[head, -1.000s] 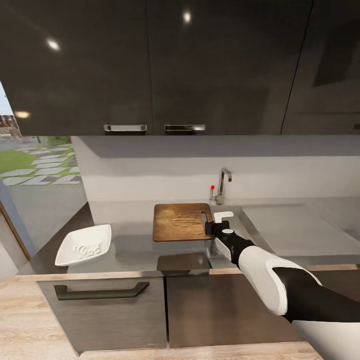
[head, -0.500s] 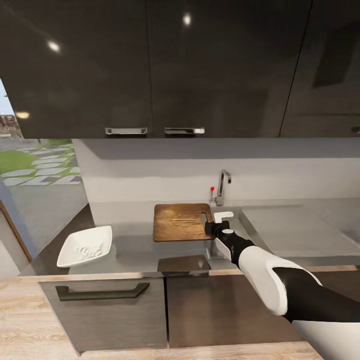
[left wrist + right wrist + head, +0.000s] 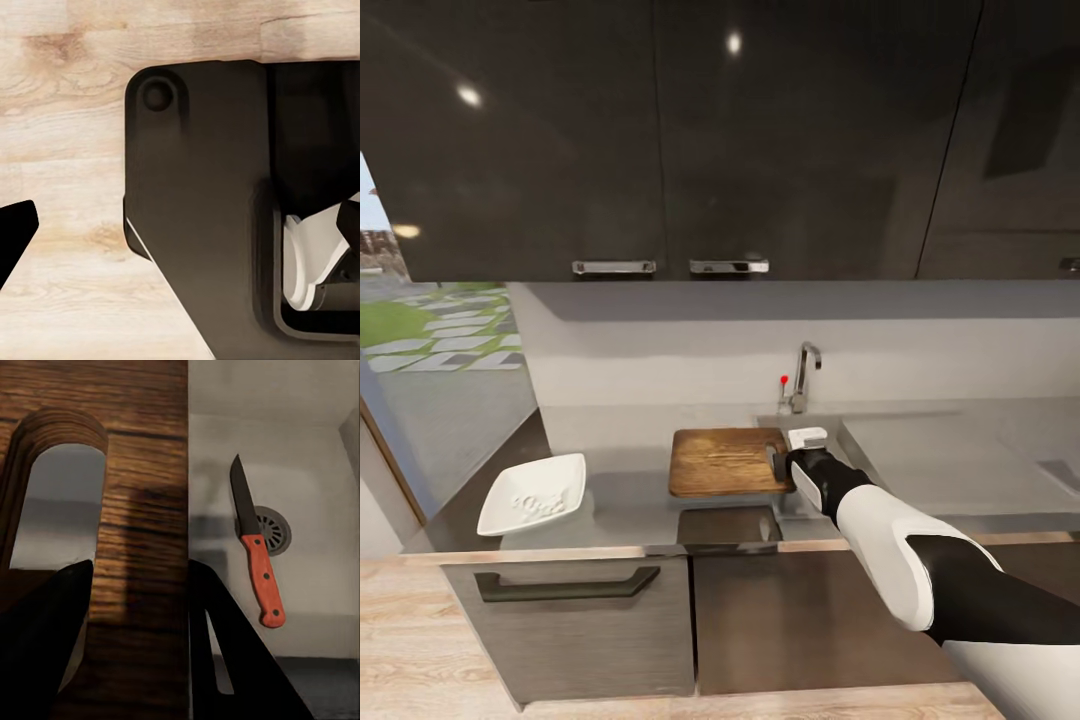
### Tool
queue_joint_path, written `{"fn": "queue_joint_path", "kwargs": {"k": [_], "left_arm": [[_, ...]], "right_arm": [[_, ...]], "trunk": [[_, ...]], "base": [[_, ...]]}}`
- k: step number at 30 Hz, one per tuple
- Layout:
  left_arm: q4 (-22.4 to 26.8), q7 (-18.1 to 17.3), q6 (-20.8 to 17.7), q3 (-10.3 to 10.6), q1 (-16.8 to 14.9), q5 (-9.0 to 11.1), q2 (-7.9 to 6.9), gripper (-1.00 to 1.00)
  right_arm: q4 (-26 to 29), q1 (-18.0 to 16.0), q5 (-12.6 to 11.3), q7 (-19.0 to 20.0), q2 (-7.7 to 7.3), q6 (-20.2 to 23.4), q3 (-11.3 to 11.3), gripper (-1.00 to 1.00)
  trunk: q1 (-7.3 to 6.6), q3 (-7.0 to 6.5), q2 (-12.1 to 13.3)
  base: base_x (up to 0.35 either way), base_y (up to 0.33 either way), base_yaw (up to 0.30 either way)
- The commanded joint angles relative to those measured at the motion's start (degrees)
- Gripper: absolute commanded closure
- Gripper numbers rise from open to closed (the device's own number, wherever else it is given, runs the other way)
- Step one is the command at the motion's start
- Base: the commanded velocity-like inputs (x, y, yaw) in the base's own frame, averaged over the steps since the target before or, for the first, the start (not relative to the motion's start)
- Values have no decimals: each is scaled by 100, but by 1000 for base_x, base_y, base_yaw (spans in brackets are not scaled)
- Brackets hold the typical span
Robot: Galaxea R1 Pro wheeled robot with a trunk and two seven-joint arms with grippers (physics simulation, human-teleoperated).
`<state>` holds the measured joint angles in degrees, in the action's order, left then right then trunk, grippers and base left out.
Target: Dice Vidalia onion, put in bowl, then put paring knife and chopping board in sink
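Head view: right hand clamped on chopping board at its handle end, beside sink; bowl with diced onion on worktop.
Left wrist view: left hand's state cannot be told.
Right wrist view: paring knife already in sink. Step: board into sink; next, carry over basin, release.
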<state>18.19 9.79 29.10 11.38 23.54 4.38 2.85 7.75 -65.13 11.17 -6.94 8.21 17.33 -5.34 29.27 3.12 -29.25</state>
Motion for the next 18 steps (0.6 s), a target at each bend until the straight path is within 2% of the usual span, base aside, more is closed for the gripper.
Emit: {"fn": "queue_joint_path", "kwargs": {"k": [1, 5, 6, 11, 18], "left_arm": [[9, 32, 8, 49, 1, 46, -4, -100], [9, 32, 10, 49, -1, 46, -6, -100], [9, 32, 15, 49, 0, 46, -7, -100], [9, 34, 35, 52, 1, 43, -12, -100], [9, 35, 34, 51, -1, 41, -12, -100]], "right_arm": [[13, -6, 15, 0, 5, 152, -64, 100], [68, -7, -364, 1, 5, 400, -64, 100], [83, -7, -398, 1, 5, 422, -64, 100], [120, -8, -453, 0, 5, 464, -64, 100], [121, -7, -498, 8, -10, 467, -71, 100]], "trunk": [[-19, -8, 31], [-107, -80, 192], [-129, -98, 232], [-129, -98, 232], [-129, -98, 232]], "base": [[0, 0, 0], [0, 0, 0], [0, 0, 0], [19, 0, 0], [296, 0, 0]]}}
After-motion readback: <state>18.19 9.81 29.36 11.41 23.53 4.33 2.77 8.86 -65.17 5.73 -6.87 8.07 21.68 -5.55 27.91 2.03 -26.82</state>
